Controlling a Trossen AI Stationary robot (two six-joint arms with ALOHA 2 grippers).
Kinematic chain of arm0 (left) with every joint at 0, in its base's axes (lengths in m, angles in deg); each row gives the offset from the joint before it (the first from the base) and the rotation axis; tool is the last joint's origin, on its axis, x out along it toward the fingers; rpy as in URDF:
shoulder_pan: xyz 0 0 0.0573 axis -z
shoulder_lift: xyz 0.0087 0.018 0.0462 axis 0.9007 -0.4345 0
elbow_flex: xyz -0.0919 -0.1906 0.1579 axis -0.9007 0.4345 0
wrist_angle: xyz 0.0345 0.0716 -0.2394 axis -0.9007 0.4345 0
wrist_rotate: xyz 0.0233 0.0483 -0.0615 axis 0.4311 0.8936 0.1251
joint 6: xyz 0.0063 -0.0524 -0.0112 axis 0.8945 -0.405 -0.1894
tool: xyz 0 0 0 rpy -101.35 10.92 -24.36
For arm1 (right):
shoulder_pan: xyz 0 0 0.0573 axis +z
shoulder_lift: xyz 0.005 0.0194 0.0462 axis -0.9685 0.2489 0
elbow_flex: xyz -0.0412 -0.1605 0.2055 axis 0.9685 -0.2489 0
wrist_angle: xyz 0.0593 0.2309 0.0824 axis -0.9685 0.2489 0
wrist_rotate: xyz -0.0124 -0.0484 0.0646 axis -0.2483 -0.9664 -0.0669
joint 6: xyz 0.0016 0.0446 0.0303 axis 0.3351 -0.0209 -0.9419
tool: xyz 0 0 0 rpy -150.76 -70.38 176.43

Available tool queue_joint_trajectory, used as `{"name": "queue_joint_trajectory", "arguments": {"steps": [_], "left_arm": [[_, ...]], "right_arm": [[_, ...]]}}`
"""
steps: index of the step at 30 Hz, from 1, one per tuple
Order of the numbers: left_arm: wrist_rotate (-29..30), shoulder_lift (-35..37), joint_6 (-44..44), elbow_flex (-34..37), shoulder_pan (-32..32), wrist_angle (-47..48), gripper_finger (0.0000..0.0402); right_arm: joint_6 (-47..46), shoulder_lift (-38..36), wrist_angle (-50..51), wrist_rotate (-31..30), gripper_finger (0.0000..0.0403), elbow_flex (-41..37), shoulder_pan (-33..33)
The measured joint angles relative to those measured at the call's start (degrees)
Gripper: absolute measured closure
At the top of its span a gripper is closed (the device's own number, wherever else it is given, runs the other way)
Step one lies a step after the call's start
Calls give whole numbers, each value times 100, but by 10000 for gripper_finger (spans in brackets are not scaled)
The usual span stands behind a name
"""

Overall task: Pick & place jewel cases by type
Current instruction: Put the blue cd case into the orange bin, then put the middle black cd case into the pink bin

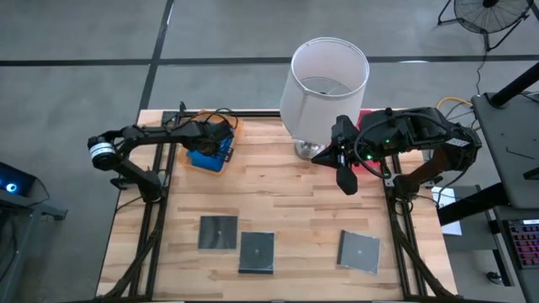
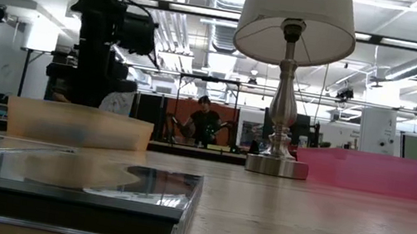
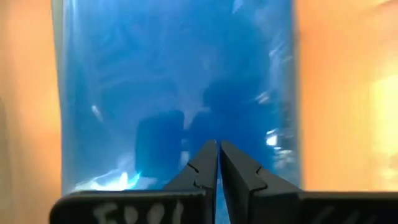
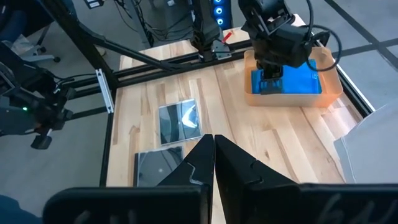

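A bright blue jewel case [image 1: 207, 158] lies flat in the translucent orange tray [image 1: 229, 143] at the table's far left. Whether a second blue one lies under it, I cannot tell. My left gripper [image 3: 217, 154] points down at the blue case's face [image 3: 174, 81], fingers shut; the right wrist view shows the left gripper [image 4: 271, 82] over the blue case [image 4: 300, 81]. Three dark square cases [image 1: 218, 232] [image 1: 257, 252] [image 1: 360, 252] lie flat along the near part of the table. My right gripper [image 4: 213, 144] is shut and held above the table, right of the middle [image 1: 347, 180]. My left gripper's shut fingertips [image 3: 205, 163] stand right over the face of the blue case, coming from above and pointing down. I cannot tell whether they touch it. My right gripper touches nothing.
A table lamp with a white shade [image 1: 327, 80] stands at the far middle. The pink tray [image 2: 368, 171] sits at the far right, mostly under the right arm. Bare wood [image 1: 278, 198] lies between the trays and the dark cases. A person [image 2: 204, 121] shows far behind the table.
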Motion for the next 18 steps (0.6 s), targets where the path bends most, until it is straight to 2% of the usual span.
{"name": "queue_joint_trajectory", "arguments": {"steps": [6,12,18], "left_arm": [[70,4,135,-394,1,-22,402],[162,4,188,-366,-136,-227,402],[5,104,271,-394,-136,-212,402]], "right_arm": [[1,-16,0,0,394,0,0],[3,-37,0,2,394,0,0],[79,-37,9,2,394,0,0]]}}
